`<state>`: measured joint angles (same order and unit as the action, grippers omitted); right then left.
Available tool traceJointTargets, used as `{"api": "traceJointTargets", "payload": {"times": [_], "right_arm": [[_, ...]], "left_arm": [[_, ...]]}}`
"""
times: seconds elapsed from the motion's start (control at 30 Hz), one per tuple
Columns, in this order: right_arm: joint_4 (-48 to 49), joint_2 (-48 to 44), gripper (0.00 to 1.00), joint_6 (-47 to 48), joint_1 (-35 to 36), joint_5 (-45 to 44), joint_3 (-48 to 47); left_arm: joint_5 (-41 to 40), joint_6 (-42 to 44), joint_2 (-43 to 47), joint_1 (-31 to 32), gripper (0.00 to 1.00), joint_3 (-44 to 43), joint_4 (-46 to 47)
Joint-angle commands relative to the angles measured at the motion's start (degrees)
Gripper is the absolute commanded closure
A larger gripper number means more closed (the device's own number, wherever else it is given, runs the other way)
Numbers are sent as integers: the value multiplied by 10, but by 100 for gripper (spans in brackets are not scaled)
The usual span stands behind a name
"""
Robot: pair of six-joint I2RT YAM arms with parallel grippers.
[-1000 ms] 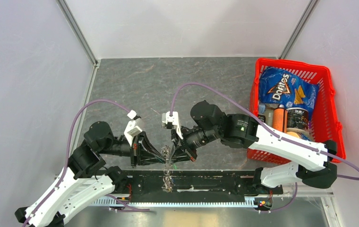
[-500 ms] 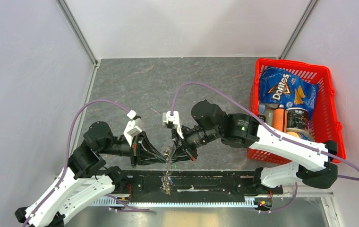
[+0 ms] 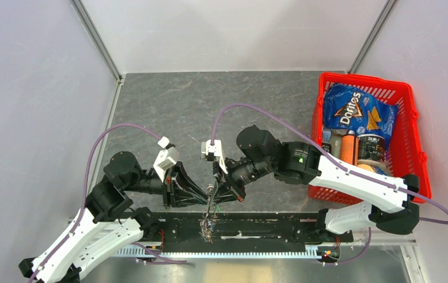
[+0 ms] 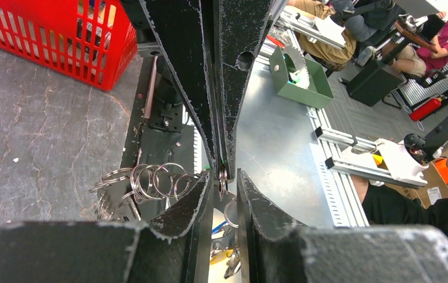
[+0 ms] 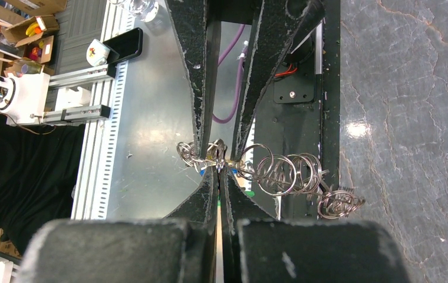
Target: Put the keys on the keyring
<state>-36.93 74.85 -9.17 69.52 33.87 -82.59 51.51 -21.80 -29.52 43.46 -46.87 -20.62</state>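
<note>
**Left gripper just let go at the keyring, and the right one has the whole load**

- What changed: the left gripper (image 4: pixel 224 180) pinched shut briefly a moment ago and its jaws now stand apart. Both wrist views show a clear gap. Its fingers (image 5: pixel 195 88) flank the pinch point without squeezing it.
- The right gripper (image 5: pixel 218 170) is clamped tight, same as a second ago. Its tips bite where the small ring cluster meets the rest of the keyring (image 5: pixel 280 171).
- Positions: both grippers meet tip to tip just above the middle of the black rail (image 3: pixel 269 227), on its table side. They have barely drifted toward the rail since a second ago. The keyring is a string of linked wire rings hanging from the right gripper's pinch, and its tail drapes down across the rail.
- Green key (image 5: pixel 217 203): only a green sliver shows, wedged between the right gripper's fingers. I take it for the key but it's too small to confirm.
- Black key: I can't find it in any view.
- I can't tell from these views whether any key is threaded onto a ring.

My read is that the left side is either re-gripping or has finished a push on the ring. With it open nothing holds the ring coil apart, so I expect a fresh left pinch beside the right's tips before any threading. The main risk is the rings swinging while they hang from one grip.
</note>
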Motion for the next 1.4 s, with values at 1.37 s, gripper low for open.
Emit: {"api": "traceJointTargets", "payload": {"times": [1.37], "right_arm": [[34,-7,100,9,-1,8,-32]], "left_arm": [[22,-16,-8,0,83,13,24]]}}
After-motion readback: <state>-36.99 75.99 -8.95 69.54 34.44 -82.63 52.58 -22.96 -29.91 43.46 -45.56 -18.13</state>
